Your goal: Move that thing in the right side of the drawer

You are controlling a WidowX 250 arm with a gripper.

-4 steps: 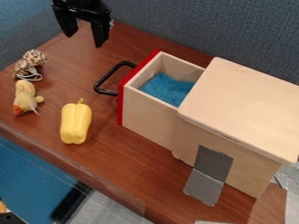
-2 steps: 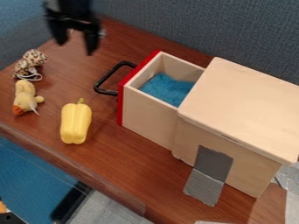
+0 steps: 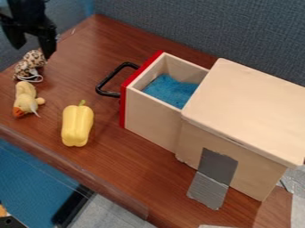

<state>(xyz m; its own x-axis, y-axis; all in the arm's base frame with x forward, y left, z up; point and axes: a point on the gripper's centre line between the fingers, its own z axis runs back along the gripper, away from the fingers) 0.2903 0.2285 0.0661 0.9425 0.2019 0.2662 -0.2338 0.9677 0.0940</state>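
Observation:
The black gripper [image 3: 34, 51] hangs at the upper left with its two fingers apart and nothing held between them, its right fingertip close by the spotted plush toy [image 3: 33, 62]. Below that toy lies a yellow duck plush [image 3: 25, 99] with an orange beak. A yellow bell pepper [image 3: 77, 125] lies left of the drawer, stem toward the back. The wooden drawer [image 3: 150, 119] with a red front and black handle is pulled out of its box, and a blue cloth-like thing [image 3: 170, 90] lies inside it.
The wooden box [image 3: 247, 111] fills the right side, with grey tape [image 3: 212, 179] running down from it to the table [image 3: 125, 156]. A grey-blue partition [image 3: 208, 26] stands along the back. The drawer's black handle [image 3: 109, 82] sticks out to the left.
The gripper has moved left and somewhat down in the view, from above the back of the table to near the spotted plush toy. Its fingers remain apart.

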